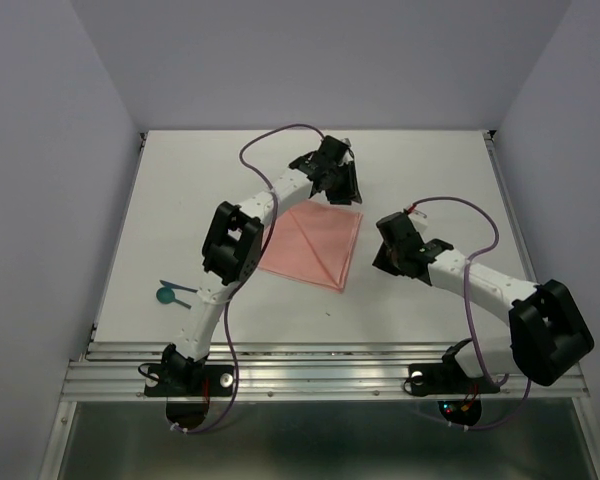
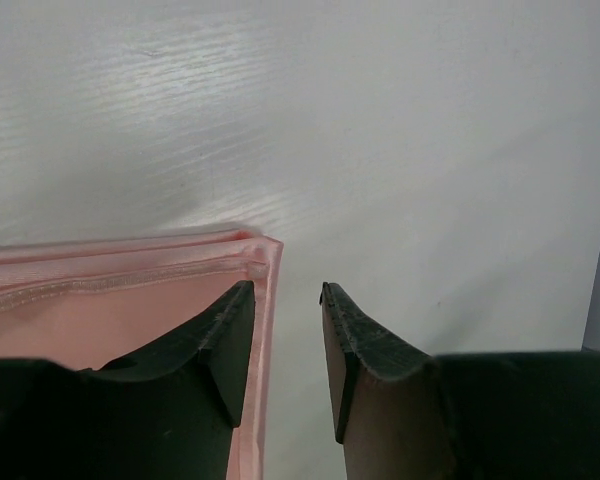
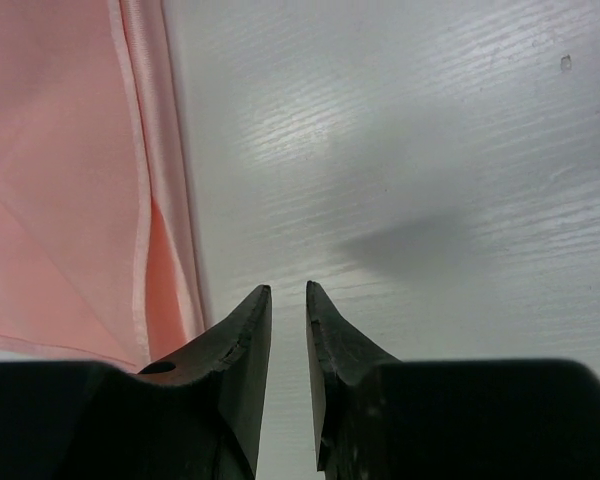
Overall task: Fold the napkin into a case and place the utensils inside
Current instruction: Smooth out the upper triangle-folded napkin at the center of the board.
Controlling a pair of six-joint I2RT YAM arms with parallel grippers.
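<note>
The salmon-pink napkin (image 1: pixel 315 245) lies flat in the middle of the table, folded, with a diagonal crease. Its layered far corner (image 2: pixel 100 310) shows in the left wrist view. My left gripper (image 1: pixel 344 186) hovers at that corner, open (image 2: pixel 285 290). The hemmed edge runs just inside its left finger (image 2: pixel 215 345), and bare table shows in the rest of the gap. My right gripper (image 1: pixel 385 262) sits just right of the napkin's right edge (image 3: pixel 60 180). Its jaws (image 3: pixel 288 288) stand a narrow gap apart over bare table, holding nothing. The teal-green utensils (image 1: pixel 170 292) lie at the table's left side.
Purple cables (image 1: pixel 280 135) loop off both arms above the table. Grey walls close in the white table (image 1: pixel 430 170) on the left, back and right. A metal rail (image 1: pixel 320 375) runs along the near edge by the arm bases.
</note>
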